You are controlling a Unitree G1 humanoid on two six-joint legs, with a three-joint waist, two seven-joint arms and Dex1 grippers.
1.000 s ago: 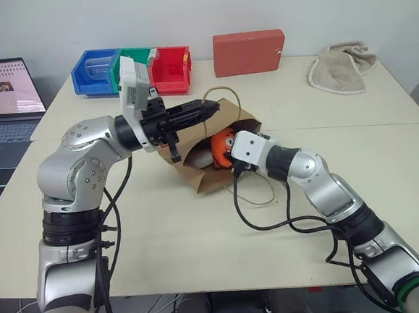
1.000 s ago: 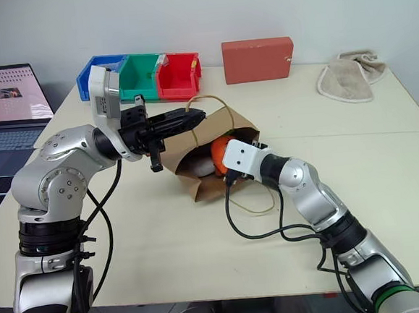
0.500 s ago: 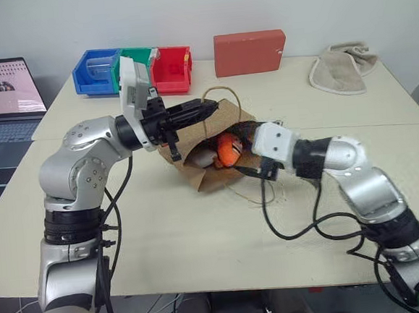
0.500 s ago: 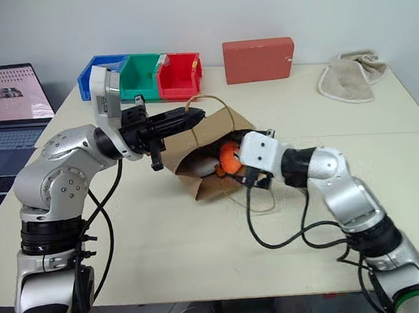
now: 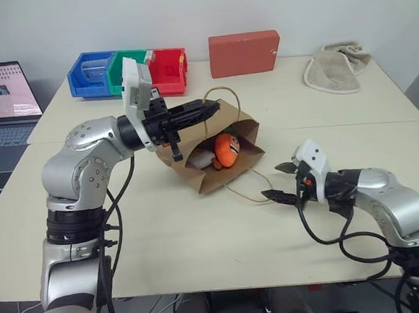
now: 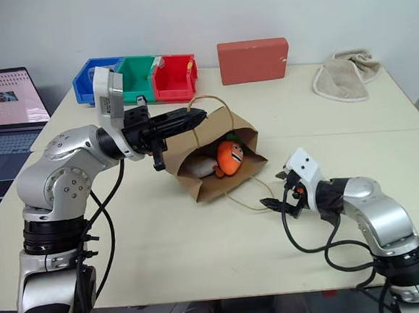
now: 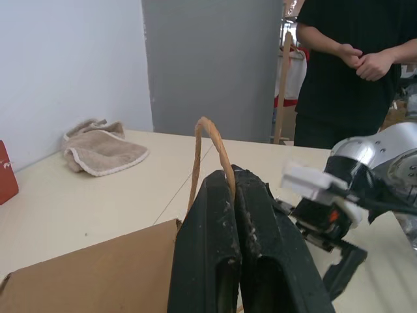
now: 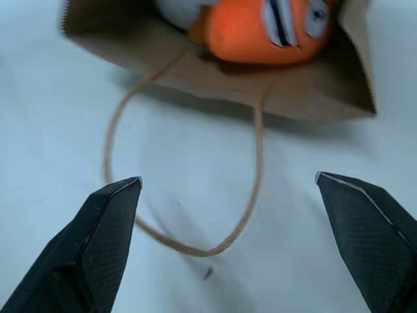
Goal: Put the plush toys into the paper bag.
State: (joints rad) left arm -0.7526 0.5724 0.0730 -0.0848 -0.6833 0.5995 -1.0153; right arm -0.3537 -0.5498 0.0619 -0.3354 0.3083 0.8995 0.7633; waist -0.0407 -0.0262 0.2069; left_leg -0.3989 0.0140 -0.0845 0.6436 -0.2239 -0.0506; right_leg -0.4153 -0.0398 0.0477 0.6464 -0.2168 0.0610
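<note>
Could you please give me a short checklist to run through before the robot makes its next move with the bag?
1. Carrot toy inside the paper bag: ok.
2. Egg toy inside the bag: ok, white body lies beside the carrot.
3. Left gripper shut on the bag's upper handle: ok.
4. Right gripper open, holding nothing: ok.
5. Right gripper apart from the lower handle on the table: ok.
6. Any toys left outside the bag: none seen, ok.

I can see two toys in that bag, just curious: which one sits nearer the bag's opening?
The orange carrot toy, with its smiling face, sits nearer the mouth of the paper bag. The white egg toy lies beside it, deeper inside the bag.
</note>
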